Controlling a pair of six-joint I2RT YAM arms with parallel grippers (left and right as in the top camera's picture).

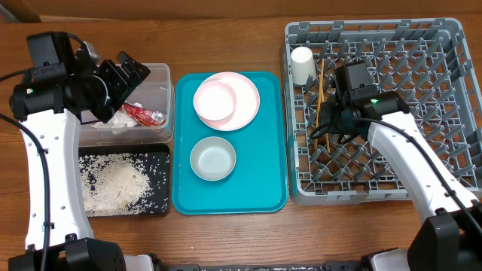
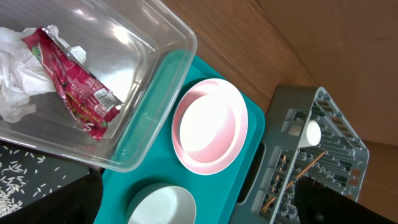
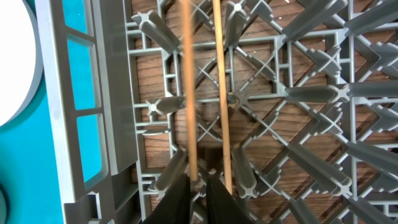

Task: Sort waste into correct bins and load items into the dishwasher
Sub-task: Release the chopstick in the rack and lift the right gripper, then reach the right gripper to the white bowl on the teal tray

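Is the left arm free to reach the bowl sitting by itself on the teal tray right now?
Probably yes: the left gripper is open and empty over the clear tub beside the teal tray, and nothing covers the bowl.

Both arms are built of smooth white shells joined by chunky black joint housings, the left arm (image 1: 49, 173) and the right arm (image 1: 410, 162) each carrying a thin black cable (image 1: 36, 150) along its white shell and a small green light (image 1: 374, 100) near its black far end.
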